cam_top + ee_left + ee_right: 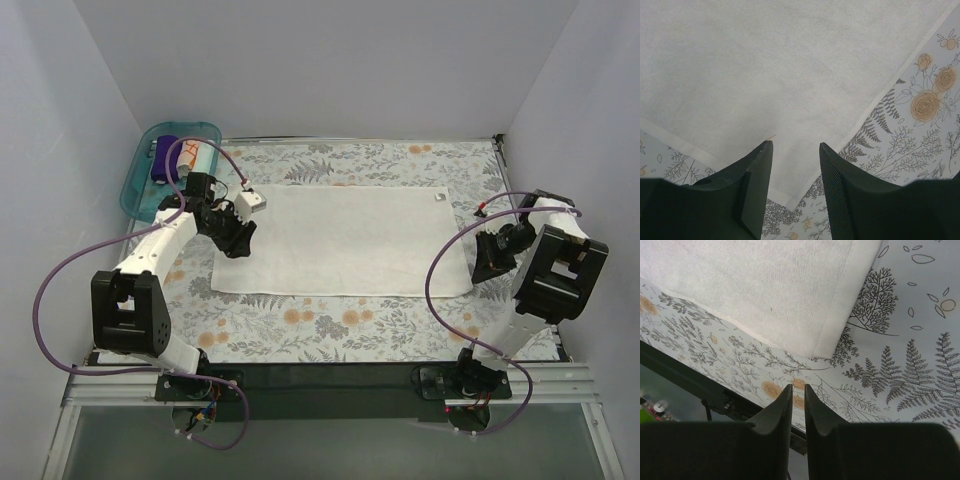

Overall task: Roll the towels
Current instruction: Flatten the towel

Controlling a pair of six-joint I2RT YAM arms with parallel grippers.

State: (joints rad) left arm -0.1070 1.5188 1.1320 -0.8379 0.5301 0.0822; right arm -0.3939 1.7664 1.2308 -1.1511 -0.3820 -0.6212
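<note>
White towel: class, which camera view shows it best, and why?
The top external view: the white towel lies spread flat on the floral sheet with all four edges visible. The left wrist view shows only one corner; the right wrist view shows only another.

White towel (340, 240) flat, unrolled, centre; purple towel (164, 160) and small pale roll (196, 160) in far-left tray (133, 192).

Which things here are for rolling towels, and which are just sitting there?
For the job:
- white towel, spread flat
- purple towel, in the tray
- small rolled towel, in the tray
- teal tray at the far left corner

Just lying about:
- floral sheet under the white towel
</note>
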